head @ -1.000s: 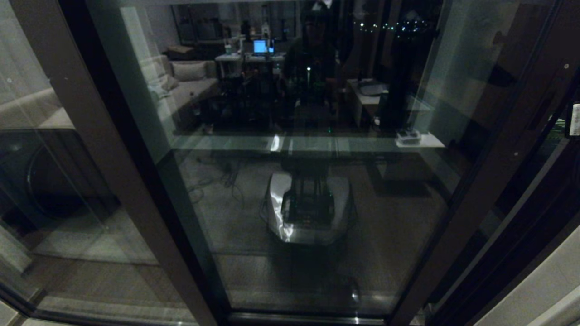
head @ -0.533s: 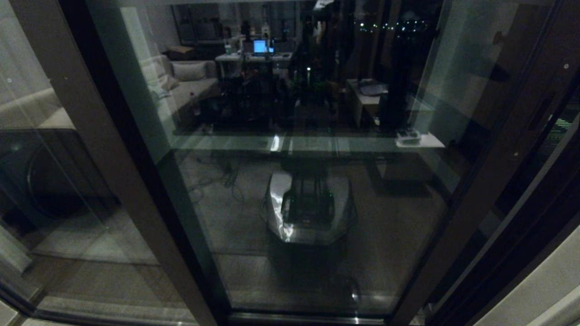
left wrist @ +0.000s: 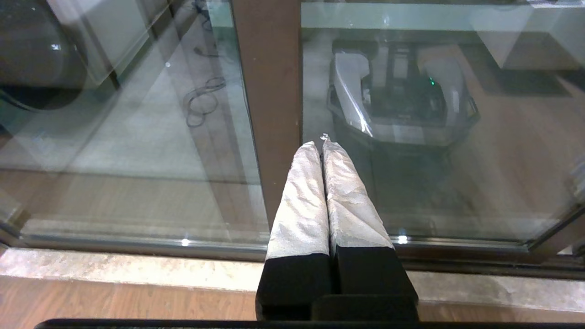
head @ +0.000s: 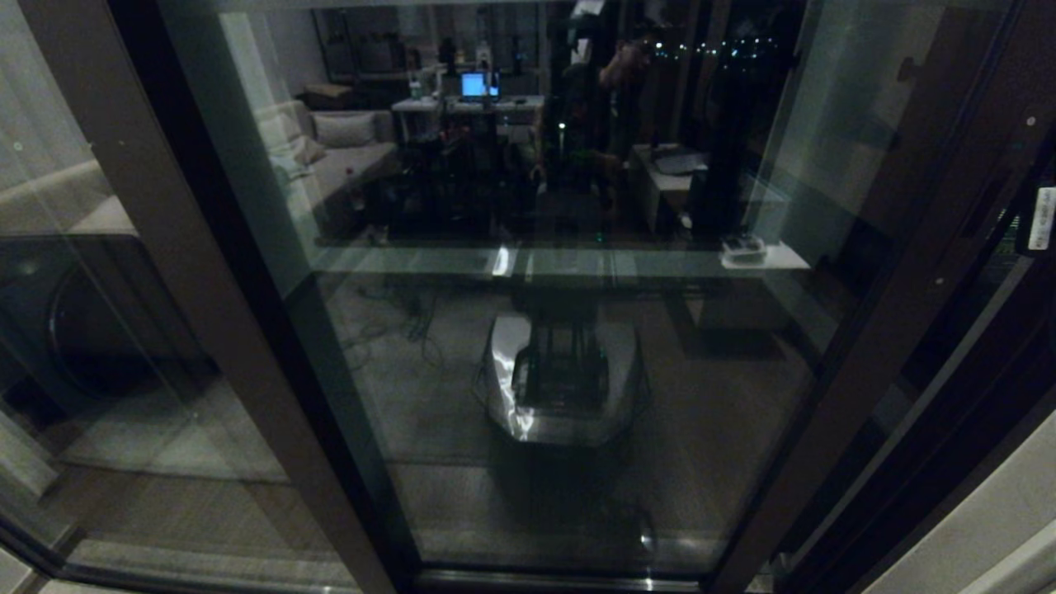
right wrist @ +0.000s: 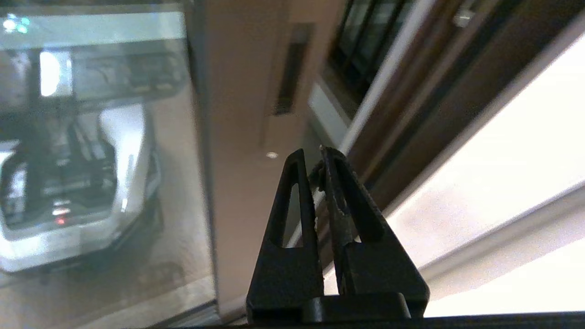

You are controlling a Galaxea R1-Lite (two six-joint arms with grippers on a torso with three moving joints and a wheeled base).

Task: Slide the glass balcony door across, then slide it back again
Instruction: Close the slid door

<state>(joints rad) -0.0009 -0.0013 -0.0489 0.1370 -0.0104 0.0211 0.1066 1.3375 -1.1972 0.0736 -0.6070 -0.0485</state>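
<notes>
The right gripper (right wrist: 311,153) hangs nearest, its fingers pressed together on nothing, tips just short of the door (head: 569,330) stile (right wrist: 242,137), below the handle slot (right wrist: 290,68). In the head view only a white tag (head: 1042,219) at the right edge hints at that arm; it showed a second ago, was gone half a second ago, and is back now slightly shifted, so the arm looks to be working its way toward the stile, not yet touching. The door itself has not moved across the three head frames: its handle stile (head: 924,272) sits at the right, beside the outer frame, so I judge neither slide has begun. The left gripper (left wrist: 320,146) also has its fingers closed and empty, held low before the plain stile (left wrist: 269,91) of the fixed panel (head: 74,330) on the left. The door stands upright, long axis vertical, handle edge toward the right, its face toward the robot; any slide runs leftward along the bottom track (left wrist: 137,244). Farthest, only reflections in the glass shift.
</notes>
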